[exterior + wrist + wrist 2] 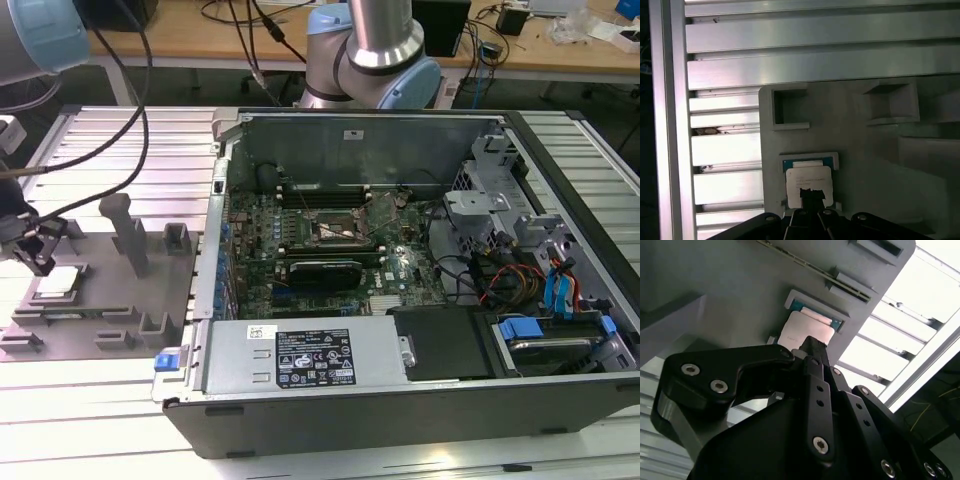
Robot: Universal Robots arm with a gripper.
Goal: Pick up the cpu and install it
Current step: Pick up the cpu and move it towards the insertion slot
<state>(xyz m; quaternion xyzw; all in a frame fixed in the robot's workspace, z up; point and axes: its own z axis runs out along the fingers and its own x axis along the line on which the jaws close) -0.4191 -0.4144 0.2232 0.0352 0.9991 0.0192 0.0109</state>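
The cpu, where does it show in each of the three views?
Exterior view: cpu at the exterior view's left, on the grey fixture.
Second wrist view: cpu just beyond the gripper.
First wrist view: cpu just beyond the gripper.
Shared landmark: the grey fixture's recess holding it.
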